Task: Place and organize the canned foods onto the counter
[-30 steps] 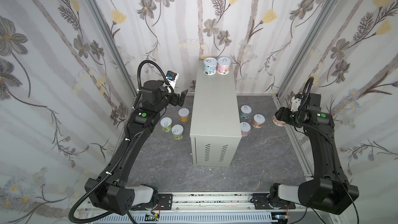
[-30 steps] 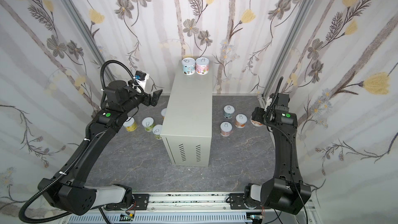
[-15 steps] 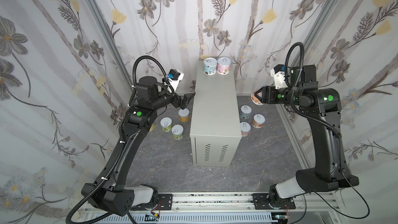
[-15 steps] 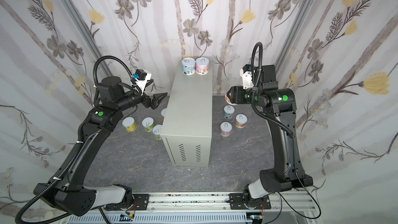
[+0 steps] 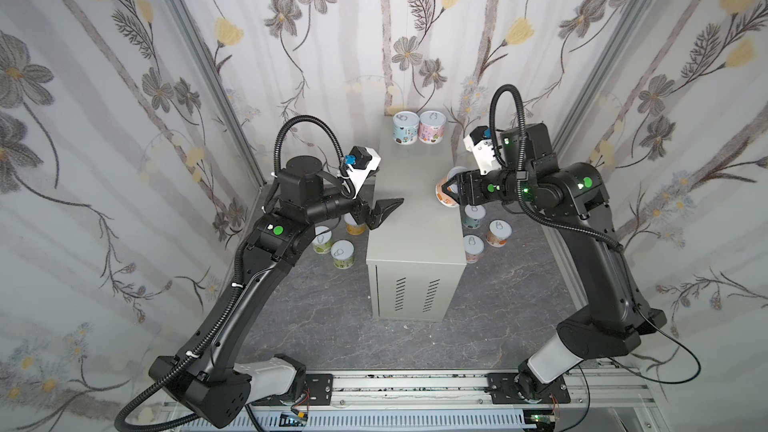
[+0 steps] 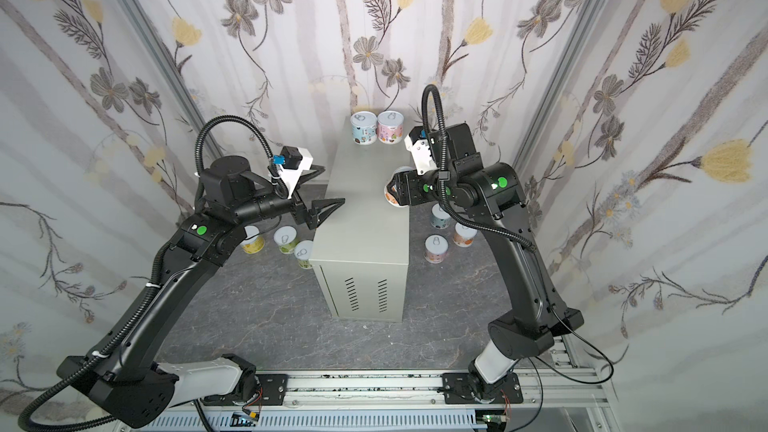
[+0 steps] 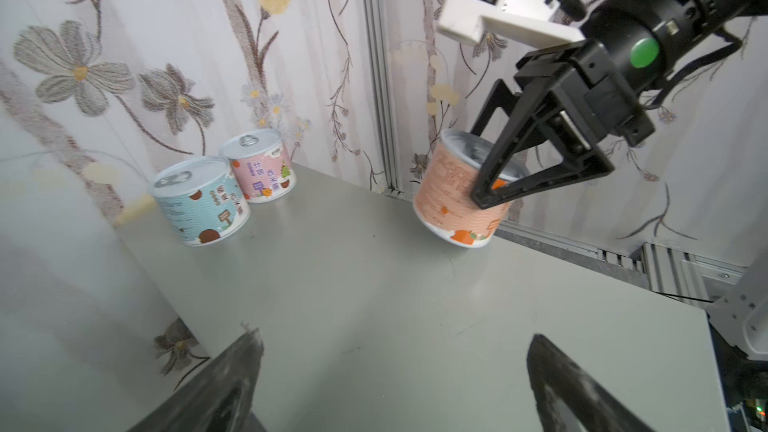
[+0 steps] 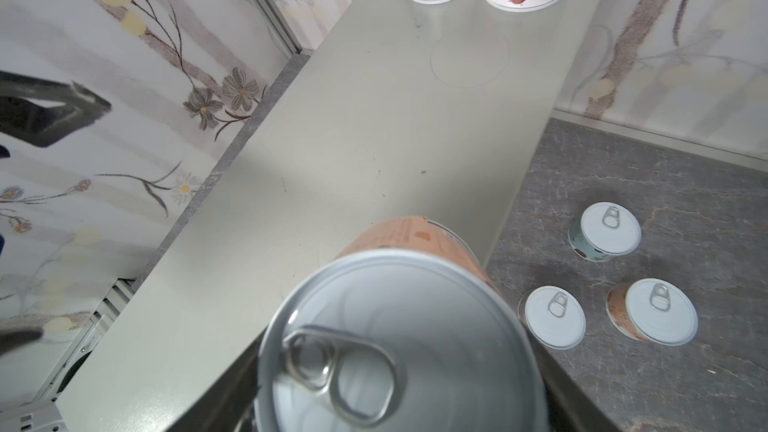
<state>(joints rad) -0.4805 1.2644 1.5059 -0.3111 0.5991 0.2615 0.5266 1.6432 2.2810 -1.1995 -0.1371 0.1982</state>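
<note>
1. Right pincer [image 5: 448, 189] pinches an orange tin [image 7: 449, 201], tilted, at the counter's [image 5: 415, 226] right edge.
2. Left pincer [image 5: 386, 209], I see, is spread wide and empty over the left edge.
3. Pale blue tin [image 5: 405, 130] and pink tin [image 5: 432, 128] stand side by side at the counter's back.
4. Floor [image 5: 311, 326]: 4 left-side tins [image 5: 343, 254], 3 right-side tins [image 5: 498, 233].

My counter [image 5: 415, 222] carries a blue tin [image 5: 405, 128] and a pink tin [image 5: 432, 127] at its far end; the floor [image 5: 316, 317] holds four tins [image 5: 343, 254] on my left, three others [image 5: 474, 216] on my right.
</note>
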